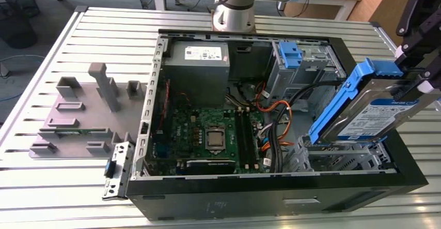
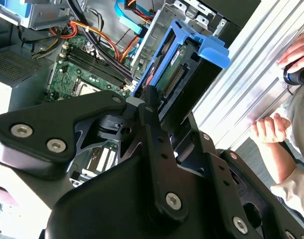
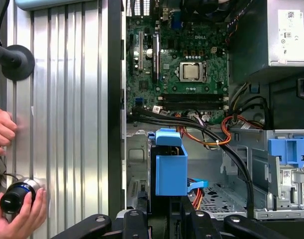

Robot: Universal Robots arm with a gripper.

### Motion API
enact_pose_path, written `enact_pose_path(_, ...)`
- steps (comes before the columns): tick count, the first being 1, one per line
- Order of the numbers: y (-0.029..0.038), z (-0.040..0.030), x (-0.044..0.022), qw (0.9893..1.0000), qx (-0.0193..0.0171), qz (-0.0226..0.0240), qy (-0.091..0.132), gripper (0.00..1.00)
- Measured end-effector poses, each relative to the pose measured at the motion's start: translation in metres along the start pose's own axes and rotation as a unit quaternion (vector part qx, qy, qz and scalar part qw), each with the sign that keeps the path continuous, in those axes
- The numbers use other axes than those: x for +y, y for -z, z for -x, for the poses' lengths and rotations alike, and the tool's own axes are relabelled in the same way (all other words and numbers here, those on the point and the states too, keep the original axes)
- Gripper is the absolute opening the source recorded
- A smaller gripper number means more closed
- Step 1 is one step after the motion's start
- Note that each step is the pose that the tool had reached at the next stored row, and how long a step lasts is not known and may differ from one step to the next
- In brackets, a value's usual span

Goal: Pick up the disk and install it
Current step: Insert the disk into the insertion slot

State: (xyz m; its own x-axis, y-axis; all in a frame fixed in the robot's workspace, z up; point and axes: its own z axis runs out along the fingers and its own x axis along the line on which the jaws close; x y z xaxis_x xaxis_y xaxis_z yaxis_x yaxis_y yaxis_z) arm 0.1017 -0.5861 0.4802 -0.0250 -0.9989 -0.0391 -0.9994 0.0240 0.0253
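The disk (image 1: 375,112) is a silver drive with a white and blue label in a blue carrier frame. It hangs tilted over the open computer case (image 1: 276,185), at the exterior view's right. Its lower end is close above the grey drive cage (image 1: 341,159); whether they touch I cannot tell. My gripper (image 1: 422,81) is shut on the disk's upper end. In the second wrist view the black fingers (image 2: 152,124) clamp the disk (image 2: 186,69) by its broad faces. In the first wrist view the blue carrier (image 3: 170,167) stands out beyond my gripper (image 3: 164,221).
Inside the case lie a green motherboard (image 1: 206,136), a grey power-supply box (image 1: 196,63), orange and black cables (image 1: 279,120), and a rear cage with a blue latch tab (image 1: 290,53). A grey fixture (image 1: 90,110) sits at the exterior view's left. A person's hands (image 3: 2,129) rest on the slatted table.
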Motion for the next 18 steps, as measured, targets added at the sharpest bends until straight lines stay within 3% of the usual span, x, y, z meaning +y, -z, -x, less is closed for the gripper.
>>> enact_pose_path(9,-0.0004,0.0000,0.0000,1.0000,-0.0001,0.0000,0.000,0.35)
enact_pose_path(18,-0.0068,-0.0002,-0.0002,1.0000,0.0000,-0.0010,0.000,0.35)
